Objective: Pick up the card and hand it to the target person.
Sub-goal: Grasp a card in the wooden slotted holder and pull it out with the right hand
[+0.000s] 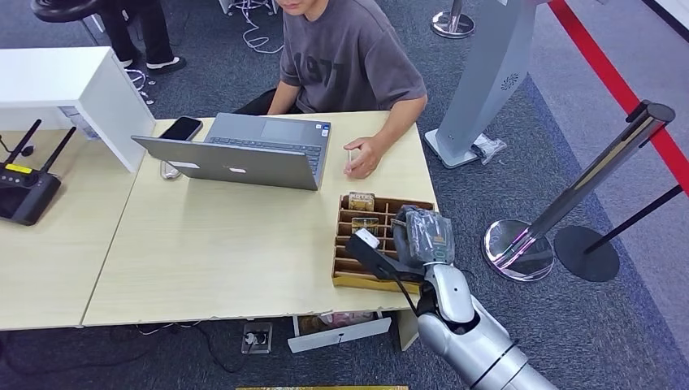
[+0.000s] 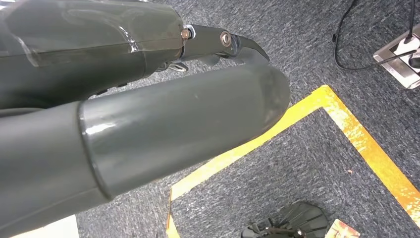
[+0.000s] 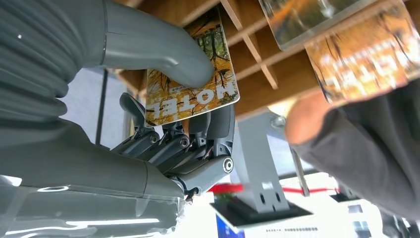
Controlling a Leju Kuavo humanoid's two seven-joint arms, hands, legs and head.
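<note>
Laptop (image 1: 244,150) and person's hand (image 1: 363,156) are sitting beyond the wooden card rack (image 1: 348,272) on the surface (image 1: 219,244) — right robot hand (image 3: 173,114) is pinching the card (image 3: 198,94); left robot hand (image 2: 148,89) — grasp unclear.

laptop (image 1: 252,150) open on table (image 1: 203,252) | phone (image 1: 180,128) beside it | router (image 1: 26,188) | stanchion (image 1: 569,199)

Grey carpet (image 1: 569,341), pale wooden table (image 1: 219,260)

Your right hand (image 1: 422,236) sits over the wooden card rack (image 1: 351,279) at the table's near right corner. Beyond it, the person's hand (image 1: 362,157) and the open laptop (image 1: 244,154) block the far side; bare tabletop (image 1: 211,244) lies left.
</note>
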